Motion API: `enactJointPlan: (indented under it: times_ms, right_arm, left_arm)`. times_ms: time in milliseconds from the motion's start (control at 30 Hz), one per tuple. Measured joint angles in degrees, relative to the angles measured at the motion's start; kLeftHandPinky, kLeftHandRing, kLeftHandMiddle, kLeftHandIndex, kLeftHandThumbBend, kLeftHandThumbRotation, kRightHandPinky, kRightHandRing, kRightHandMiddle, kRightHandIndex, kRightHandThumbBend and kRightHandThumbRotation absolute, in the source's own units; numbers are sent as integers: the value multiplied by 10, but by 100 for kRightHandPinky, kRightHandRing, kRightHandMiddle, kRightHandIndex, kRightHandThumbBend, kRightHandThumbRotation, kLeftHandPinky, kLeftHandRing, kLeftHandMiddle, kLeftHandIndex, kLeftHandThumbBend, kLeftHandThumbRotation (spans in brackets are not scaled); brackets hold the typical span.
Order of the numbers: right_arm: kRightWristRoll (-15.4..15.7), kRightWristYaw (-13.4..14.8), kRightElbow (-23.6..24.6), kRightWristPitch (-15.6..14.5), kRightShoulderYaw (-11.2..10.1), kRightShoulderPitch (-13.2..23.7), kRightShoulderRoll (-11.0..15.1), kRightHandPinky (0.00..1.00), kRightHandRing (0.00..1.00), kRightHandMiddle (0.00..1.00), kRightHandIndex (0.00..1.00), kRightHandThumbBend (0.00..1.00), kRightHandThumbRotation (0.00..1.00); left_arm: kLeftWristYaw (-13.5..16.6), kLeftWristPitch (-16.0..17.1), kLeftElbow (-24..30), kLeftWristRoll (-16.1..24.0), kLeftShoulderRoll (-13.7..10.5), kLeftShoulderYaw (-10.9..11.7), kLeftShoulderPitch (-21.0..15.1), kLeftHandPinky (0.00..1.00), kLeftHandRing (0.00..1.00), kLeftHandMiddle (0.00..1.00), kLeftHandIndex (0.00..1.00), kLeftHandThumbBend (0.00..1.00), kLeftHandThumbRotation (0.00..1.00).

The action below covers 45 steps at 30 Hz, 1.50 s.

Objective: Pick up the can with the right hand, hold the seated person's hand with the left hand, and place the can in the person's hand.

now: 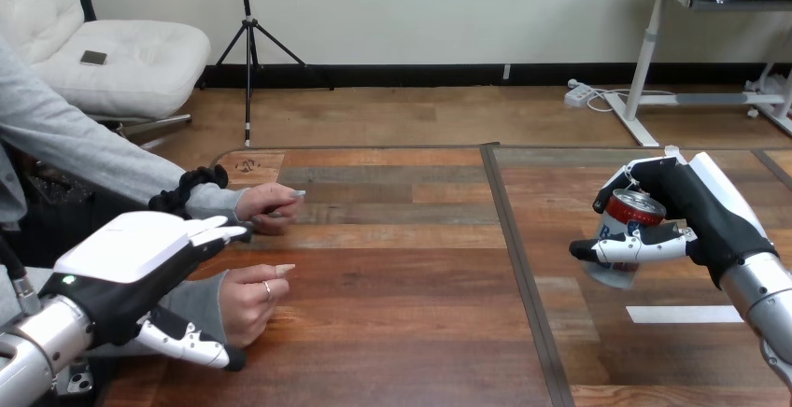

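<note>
At the right of the head view my right hand (696, 203) is curled round a can (628, 230) with a red top, holding it tilted above the table. At the left my left hand (140, 262) is open, its fingers straight and its thumb spread below. It hovers over the wrist of the person's nearer hand (247, 302), which rests on the table with fingers loosely curled. I cannot tell whether the two touch. The person's farther hand (271, 206) lies on the table just beyond my fingertips.
The wooden table (402, 276) has a dark seam running front to back near its middle. A white tape strip (685, 314) lies on the table below my right hand.
</note>
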State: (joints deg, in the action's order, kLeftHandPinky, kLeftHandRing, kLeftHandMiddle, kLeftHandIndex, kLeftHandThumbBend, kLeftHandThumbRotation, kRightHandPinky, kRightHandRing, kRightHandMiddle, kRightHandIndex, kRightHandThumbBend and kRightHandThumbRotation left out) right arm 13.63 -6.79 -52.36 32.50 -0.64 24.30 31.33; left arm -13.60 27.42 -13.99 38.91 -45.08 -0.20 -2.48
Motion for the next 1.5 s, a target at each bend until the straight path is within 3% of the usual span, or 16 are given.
enactJointPlan:
  times_ms: [700, 1500]
  right_arm:
    - [-2, -8, 0, 0, 0, -2, 0, 28, 30, 37, 42, 86, 0]
    - [-3, -12, 0, 0, 0, -3, 0, 27, 30, 37, 42, 86, 0]
  left_arm:
    - [36, -27, -61, 34, -13, -18, 0, 85, 96, 99, 96, 100, 40]
    - [57, -42, -98, 39, -22, -33, -4, 84, 94, 96, 94, 100, 36]
